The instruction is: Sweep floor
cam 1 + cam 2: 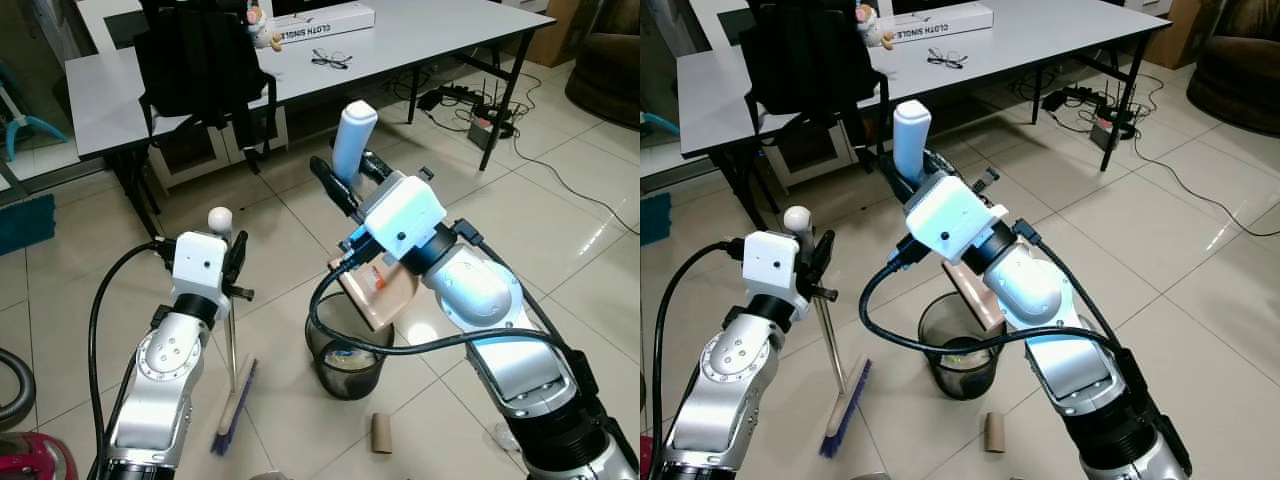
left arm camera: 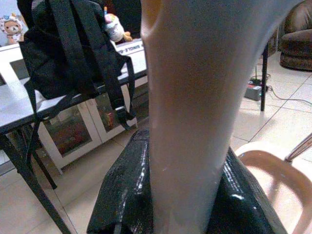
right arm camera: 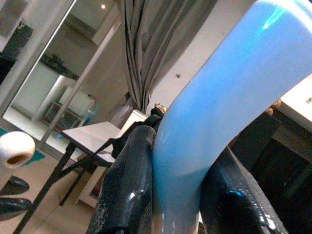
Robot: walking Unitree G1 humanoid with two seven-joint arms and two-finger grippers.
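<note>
The left gripper (image 1: pixel 236 262) clamps the broom (image 1: pixel 233 385), its pole near upright, bristles on the floor. The right gripper (image 1: pixel 345 190) clamps the dustpan (image 1: pixel 380 290) handle, pan tilted down over the bin (image 1: pixel 347 362).

The floor (image 1: pixel 600 250) and bench (image 1: pixel 420 30) are seen from head height, looking forward and down, and are shared by both eye views. From each wrist, a held handle is viewed very close.
</note>
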